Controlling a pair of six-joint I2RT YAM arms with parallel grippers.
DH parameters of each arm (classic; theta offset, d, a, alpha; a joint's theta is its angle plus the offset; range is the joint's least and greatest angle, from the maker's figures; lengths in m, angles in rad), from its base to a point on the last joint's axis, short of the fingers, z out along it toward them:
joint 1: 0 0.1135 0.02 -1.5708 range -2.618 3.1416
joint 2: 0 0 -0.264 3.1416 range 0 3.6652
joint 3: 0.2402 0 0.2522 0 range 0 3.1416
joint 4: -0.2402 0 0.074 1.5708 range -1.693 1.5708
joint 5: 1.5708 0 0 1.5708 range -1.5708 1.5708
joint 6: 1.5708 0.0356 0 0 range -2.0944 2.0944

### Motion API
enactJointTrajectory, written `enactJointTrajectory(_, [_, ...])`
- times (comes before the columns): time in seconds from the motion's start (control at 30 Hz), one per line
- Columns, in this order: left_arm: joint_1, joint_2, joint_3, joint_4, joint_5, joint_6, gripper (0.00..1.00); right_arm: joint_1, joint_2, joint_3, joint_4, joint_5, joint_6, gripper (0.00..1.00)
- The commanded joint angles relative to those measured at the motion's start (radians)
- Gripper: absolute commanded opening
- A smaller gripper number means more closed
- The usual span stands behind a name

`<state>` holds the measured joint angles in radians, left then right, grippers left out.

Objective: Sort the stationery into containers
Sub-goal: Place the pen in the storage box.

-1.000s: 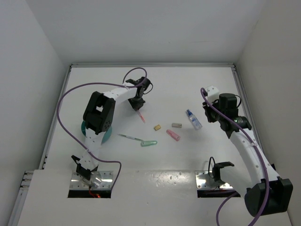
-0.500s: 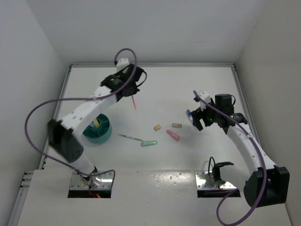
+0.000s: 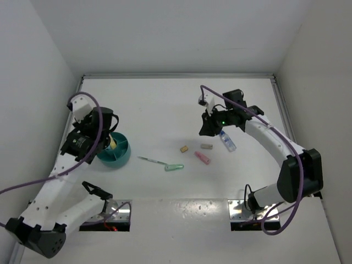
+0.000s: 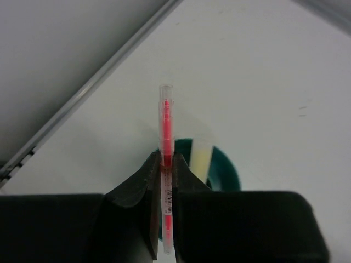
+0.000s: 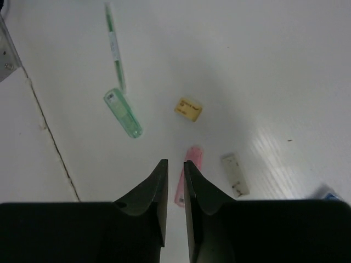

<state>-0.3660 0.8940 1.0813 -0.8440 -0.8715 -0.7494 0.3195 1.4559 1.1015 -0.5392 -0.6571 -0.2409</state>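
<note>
My left gripper [image 3: 103,138] [image 4: 166,160] is shut on a thin pink-red pen [image 4: 165,123] and holds it upright just over the rim of the round teal cup [image 3: 122,158] [image 4: 230,171]. A yellow marker [image 3: 113,143] [image 4: 201,156] stands in the cup. My right gripper [image 3: 207,127] [image 5: 174,163] is shut and empty, above the pink marker [image 3: 202,158] [image 5: 193,155]. On the table lie a tan eraser [image 3: 184,148] [image 5: 188,108], a paler eraser [image 3: 207,146] [image 5: 236,175], a light green-blue marker [image 3: 174,166] [image 5: 123,113], a green pen [image 3: 151,160] [image 5: 115,46] and the blue-capped bottle [image 3: 226,140].
White walls close in the table on three sides, with a raised rail [image 3: 66,137] along the left edge next to the cup. Two metal mounting plates [image 3: 247,212] sit at the near edge. A purple cable loops off each arm.
My left arm has swung from the far middle of the table back to the left, carrying the pen over the cup. My right arm has moved left, from the bottle to over the pink marker.
</note>
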Motion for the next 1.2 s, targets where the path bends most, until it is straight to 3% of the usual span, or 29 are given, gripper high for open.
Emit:
enactJointTrajectory(0.0, [0.029, 0.005, -0.075, 0.022, -0.168, -0.040, 0.00, 0.029, 0.008, -0.026, 0.050, 0.001, 0.032, 0.17])
enactJointTrajectory(0.03, [0.038, -0.009, -0.086, 0.022, -0.258, -0.069, 0.00, 0.029, 0.008, -0.026, 0.050, 0.001, 0.032, 0.17])
enactJointTrajectory(0.2, [0.097, 0.012, -0.101, 0.085, -0.415, -0.151, 0.00, 0.049, 0.017, -0.048, 0.050, 0.030, 0.032, 0.17])
enactJointTrajectory(0.27, [0.117, 0.040, -0.127, 0.138, -0.442, -0.099, 0.00, 0.049, 0.017, -0.048, 0.050, 0.042, 0.032, 0.17])
enactJointTrajectory(0.37, [0.131, 0.085, -0.159, 0.187, -0.432, -0.087, 0.00, 0.049, 0.017, -0.048, 0.050, 0.051, 0.032, 0.17])
enactJointTrajectory(0.47, [0.131, 0.080, -0.272, 0.374, -0.387, 0.025, 0.00, 0.049, 0.017, -0.048, 0.059, 0.051, 0.032, 0.17])
enactJointTrajectory(0.5, [0.142, 0.068, -0.308, 0.511, -0.364, 0.074, 0.00, 0.049, 0.017, -0.048, 0.059, 0.051, 0.023, 0.17])
enactJointTrajectory(0.7, [0.165, 0.039, -0.389, 0.762, -0.290, 0.286, 0.00, 0.049, 0.026, -0.057, 0.050, 0.031, -0.008, 0.20])
enactJointTrajectory(1.17, [0.165, 0.167, -0.409, 0.888, -0.253, 0.337, 0.00, 0.049, 0.035, -0.057, 0.031, 0.022, -0.037, 0.21])
